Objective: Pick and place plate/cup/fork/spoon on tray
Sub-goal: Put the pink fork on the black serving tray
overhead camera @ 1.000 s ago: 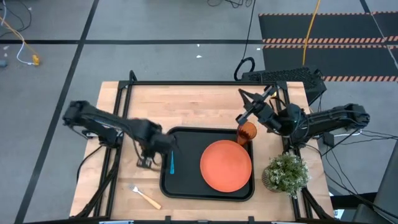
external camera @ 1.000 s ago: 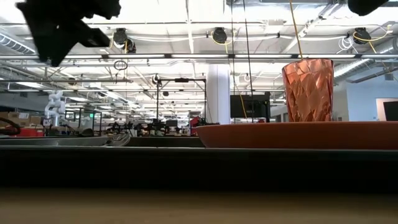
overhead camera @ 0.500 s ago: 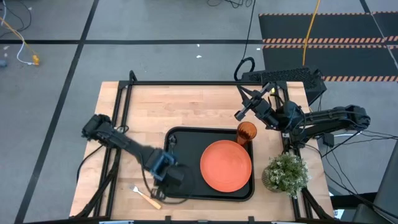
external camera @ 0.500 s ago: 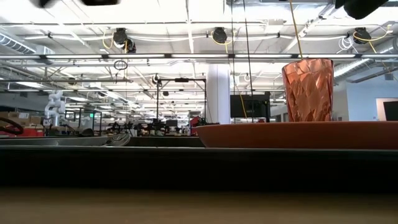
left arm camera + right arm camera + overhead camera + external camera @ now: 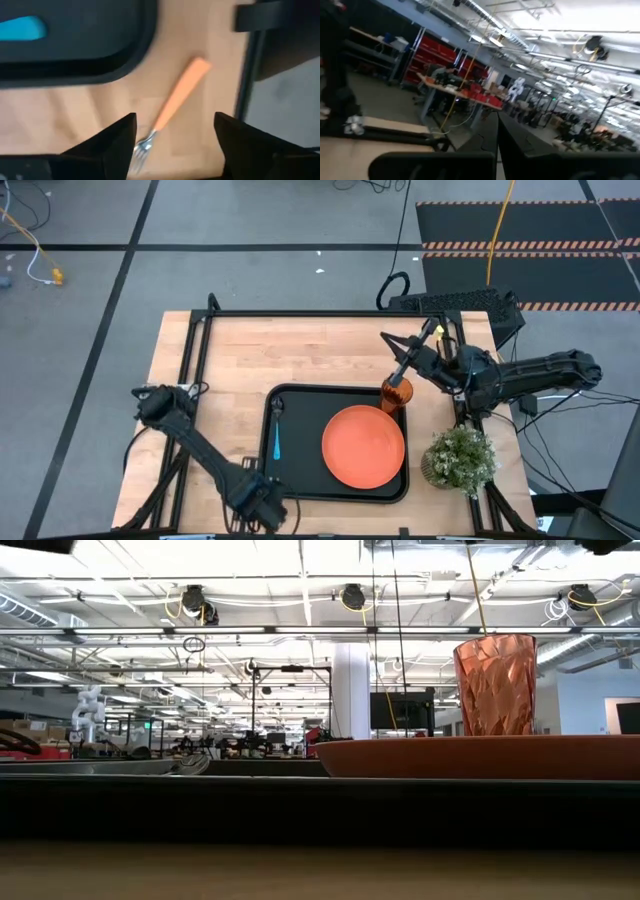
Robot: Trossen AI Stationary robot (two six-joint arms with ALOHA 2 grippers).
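The tray (image 5: 290, 402) lies on the bench (image 5: 240, 355), toward its near edge. On it the plate (image 5: 363, 446) fills the right half, the cup (image 5: 397, 393) stands upright at the far right corner just beside the plate's rim, and the spoon (image 5: 276, 430) lies along the left side, its bowl toward the far rim and its blue handle pointing near.

The fork (image 5: 170, 110) is off the tray – on the bare wood just outside the near left corner, in the gap between the tray and the bench's edge.

The left gripper (image 5: 262, 505) hangs over that near left corner of the bench; its fingers (image 5: 117, 137) stand wide apart with the fork lying between them in the wrist view, not held.

The right gripper (image 5: 403, 352) sits above the far right of the bench just past the cup – fingers pressed together, holding nothing.
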